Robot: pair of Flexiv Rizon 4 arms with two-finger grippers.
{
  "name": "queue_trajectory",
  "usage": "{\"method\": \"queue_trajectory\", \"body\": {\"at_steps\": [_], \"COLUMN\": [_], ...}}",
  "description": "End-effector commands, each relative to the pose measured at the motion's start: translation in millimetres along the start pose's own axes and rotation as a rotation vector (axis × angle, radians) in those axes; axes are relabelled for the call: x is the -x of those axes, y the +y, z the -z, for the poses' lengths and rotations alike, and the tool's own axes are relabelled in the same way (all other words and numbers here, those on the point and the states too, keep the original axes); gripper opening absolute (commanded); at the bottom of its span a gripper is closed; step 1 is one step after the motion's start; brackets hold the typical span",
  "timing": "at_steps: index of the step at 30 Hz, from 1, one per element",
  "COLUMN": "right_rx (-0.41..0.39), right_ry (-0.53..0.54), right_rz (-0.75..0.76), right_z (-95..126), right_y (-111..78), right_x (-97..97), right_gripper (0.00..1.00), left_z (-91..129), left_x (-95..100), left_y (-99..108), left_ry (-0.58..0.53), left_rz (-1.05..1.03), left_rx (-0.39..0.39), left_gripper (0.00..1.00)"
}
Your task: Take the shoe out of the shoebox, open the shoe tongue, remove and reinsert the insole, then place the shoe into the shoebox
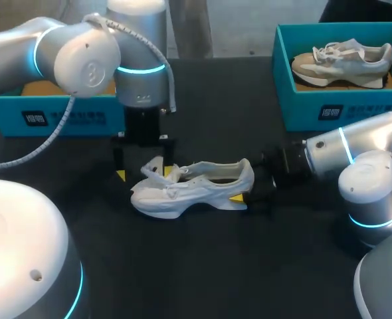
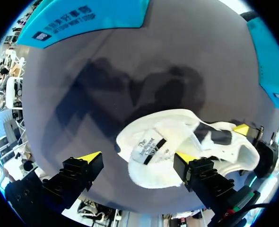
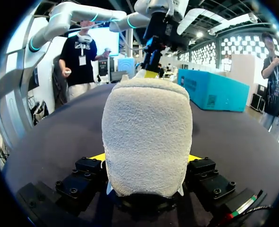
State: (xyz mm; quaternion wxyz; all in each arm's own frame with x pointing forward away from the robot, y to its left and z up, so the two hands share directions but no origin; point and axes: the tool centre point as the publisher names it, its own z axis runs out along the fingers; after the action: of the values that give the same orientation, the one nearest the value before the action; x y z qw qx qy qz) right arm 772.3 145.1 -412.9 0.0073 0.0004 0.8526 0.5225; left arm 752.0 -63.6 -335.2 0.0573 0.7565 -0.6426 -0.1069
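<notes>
Dark print marks the fronts of two teal cardboard shoeboxes at the back of the black table (image 1: pixel 202 266). The right shoebox (image 1: pixel 286 100) holds a beige-and-grey sneaker (image 1: pixel 342 60). The left shoebox (image 1: pixel 10 113) is largely hidden behind my left arm. In front of them, out on the table, stands the white fabric shoe (image 1: pixel 193 186), its tongue label (image 2: pixel 149 146) carrying dark print. The right gripper (image 3: pixel 146 158) pinches the shoe's heel from both sides, and the left gripper (image 2: pixel 137 158) hangs spread over the tongue.
</notes>
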Motion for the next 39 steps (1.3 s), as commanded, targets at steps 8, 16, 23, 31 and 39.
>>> {"method": "queue_trajectory", "body": {"at_steps": [8,16,23,31,39], "right_rx": [-0.002,-0.002,-0.002,-0.002,-0.002], "right_ry": [-0.001,-0.001,-0.001,-0.001,-0.001], "right_rz": [0.001,0.001,0.001,0.001,0.001], "right_z": [-0.9,-0.9,-0.9,-0.9,-0.9], "right_y": [0.5,0.5,0.5,0.5,0.5], "right_x": [-0.2,-0.2,-0.2,-0.2,-0.2], "right_gripper": [0.0,0.0,0.0,0.0,0.0], "left_z": [49.8,69.3,85.5,88.8,89.5], "left_x": [-24.2,-43.2,-48.7,-54.2,-62.8], "left_y": [0.0,-8.8,-2.7,7.2,17.6], "left_ry": [-0.018,-0.095,-0.129,-0.182,-0.17], "left_rz": [-0.119,-0.408,-0.912,-1.292,-1.416], "left_rx": [-0.111,-0.181,-0.196,-0.201,-0.204], "left_gripper": [1.0,1.0,1.0,1.0,1.0]}}
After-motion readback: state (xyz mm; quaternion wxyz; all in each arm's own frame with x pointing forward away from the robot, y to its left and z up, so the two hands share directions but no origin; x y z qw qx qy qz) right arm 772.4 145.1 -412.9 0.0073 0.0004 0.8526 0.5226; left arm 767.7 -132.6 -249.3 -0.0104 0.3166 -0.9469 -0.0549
